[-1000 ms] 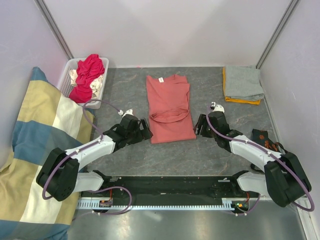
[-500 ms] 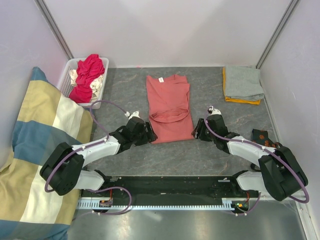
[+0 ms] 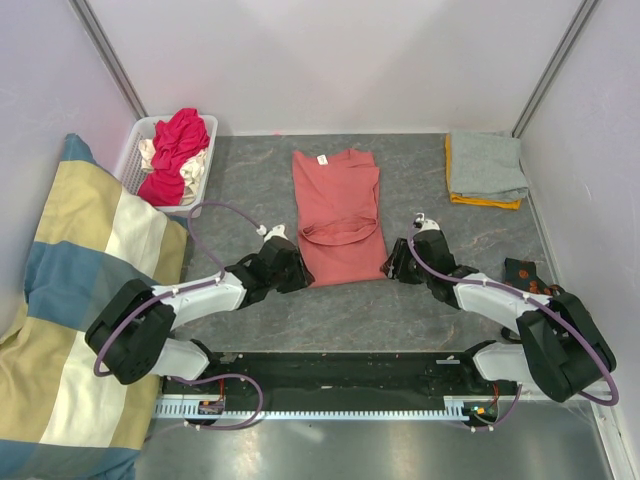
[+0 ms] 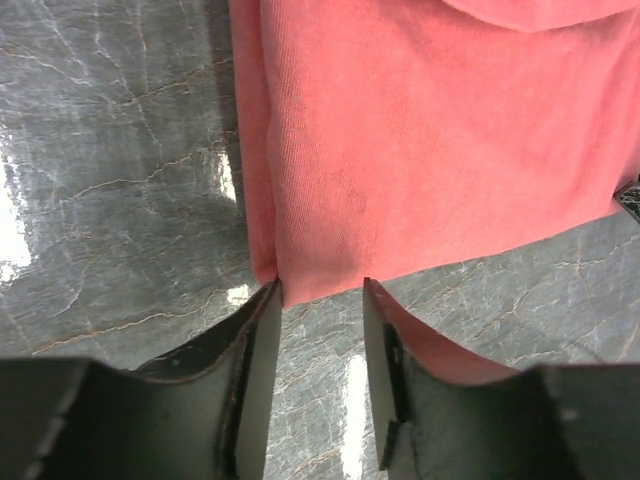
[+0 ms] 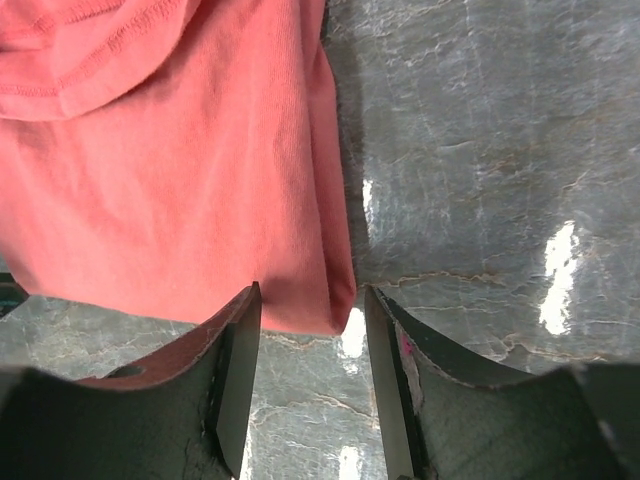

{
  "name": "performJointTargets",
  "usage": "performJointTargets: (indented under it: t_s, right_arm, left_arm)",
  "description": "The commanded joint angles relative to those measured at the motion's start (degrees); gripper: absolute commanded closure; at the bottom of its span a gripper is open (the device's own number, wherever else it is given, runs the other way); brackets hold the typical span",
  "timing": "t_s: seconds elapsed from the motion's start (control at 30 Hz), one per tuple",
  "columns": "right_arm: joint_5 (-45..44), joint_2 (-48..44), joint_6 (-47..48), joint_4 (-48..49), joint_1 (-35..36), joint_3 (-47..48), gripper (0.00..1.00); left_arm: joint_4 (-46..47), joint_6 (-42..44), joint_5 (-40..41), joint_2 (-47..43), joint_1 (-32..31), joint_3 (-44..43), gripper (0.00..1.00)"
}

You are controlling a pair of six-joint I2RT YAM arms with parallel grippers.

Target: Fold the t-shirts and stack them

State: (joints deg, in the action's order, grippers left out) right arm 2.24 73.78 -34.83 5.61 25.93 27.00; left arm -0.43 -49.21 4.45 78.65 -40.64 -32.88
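Grey marble-look counter [image 3: 250,190] between white walls. Salmon-pink cotton short-sleeved tee [image 3: 340,215] lies flat at centre of the top view, sleeves tucked in so it makes a long narrow panel, with its small white neck label [image 3: 322,160] at the far end and the hem toward the arms.

Step in hand, as I read it — taking the two near hem corners for the lengthwise fold.
- Left jaws: at the tee's lower-left corner, part open, cloth corner right at the tips, nothing clamped yet.
- Right jaws: same at the lower-right corner, part open, straddling the edge, no hold visible.

Next move calls for both to pinch every layer at the corner, lift together and carry the hem toward the collar evenly, or the panel skews.

Left arm [image 3: 200,292] and right arm [image 3: 490,295] reach low and forward, angled inward.

Folded grey tee [image 3: 487,162] over a folded orange tee [image 3: 480,201] sits upper right — likely the stack. Magenta-red tee [image 3: 180,140] and cream tee [image 3: 148,152] wait in the white plastic lattice basket [image 3: 128,165], upper left.
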Motion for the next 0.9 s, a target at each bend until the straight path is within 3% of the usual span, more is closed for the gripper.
performJointTargets:
  t_s: [0.0, 0.1, 0.5, 0.63, 0.73, 0.8, 0.87]
  right_arm:
    - [1.1, -0.48, -0.94, 2.21, 0.78, -1.43, 0.47]
    - [1.36, 0.05, -1.12, 2.39, 1.05, -1.69, 0.48]
    - [1.1, 0.93, -1.29, 3.97, 1.75, -2.39, 0.53]
    - [1.54, 2.16, -1.29, 4.85, 1.93, -2.48, 0.75]
    - [1.8, 2.25, -1.29, 4.94, 2.37, -2.39, 0.91]
    - [2.06, 1.72, -1.56, 4.68, 2.72, -2.48, 1.0]
    - [2.24, 1.2, -1.65, 4.24, 3.33, -2.4, 1.0]
  left_arm:
    - [2.45, -1.59, 1.53, 0.97, -0.49, -0.52, 0.59]
    - [2.8, -1.68, 1.53, 1.42, -0.49, -0.16, 0.65]
    - [4.21, -1.85, 1.53, 3.35, -0.84, 0.98, 0.71]
    - [4.38, -1.85, 1.53, 3.7, -0.93, 1.16, 0.8]
    - [4.38, -1.85, 1.62, 3.79, -0.93, 1.24, 0.95]
    - [3.95, -1.77, 1.35, 3.96, -0.93, 1.16, 0.98]
    - [3.16, -1.59, 1.27, 3.88, -1.02, 0.89, 0.98]
